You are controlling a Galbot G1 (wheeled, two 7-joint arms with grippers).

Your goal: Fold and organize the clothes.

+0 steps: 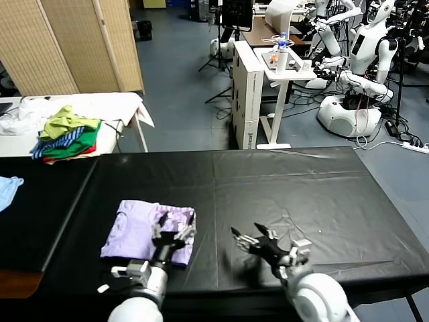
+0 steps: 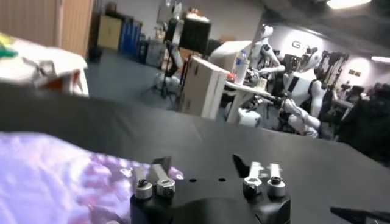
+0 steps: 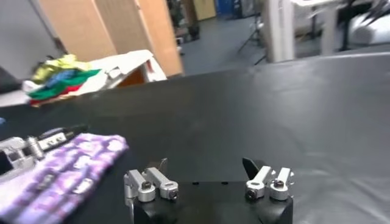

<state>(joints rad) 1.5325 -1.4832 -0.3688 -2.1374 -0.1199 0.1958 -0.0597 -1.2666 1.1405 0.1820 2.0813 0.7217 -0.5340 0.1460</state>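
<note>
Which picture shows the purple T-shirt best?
The head view: the whole folded pale lavender cotton T-shirt lies on the black table. The left wrist view shows only a close patch; the right wrist view shows one edge.

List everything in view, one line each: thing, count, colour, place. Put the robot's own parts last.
T-shirt: one, pale lavender with a darker purple print, folded on the near left of the black table.
Black table: one, black cover, directly in front of the robot.
Garment pile: one, green, yellow, blue and red, on the white table at the far left.
White table: one, white cover, behind the black table on the left.
Light blue cloth: one, light blue, at the left edge.
Folding screen: one, tan, far left.
Other robots: several, white, far right background.
Left gripper: one, black and silver, open over the T-shirt's right edge.
Right gripper: one, black and silver, open over bare table, near centre.
</note>
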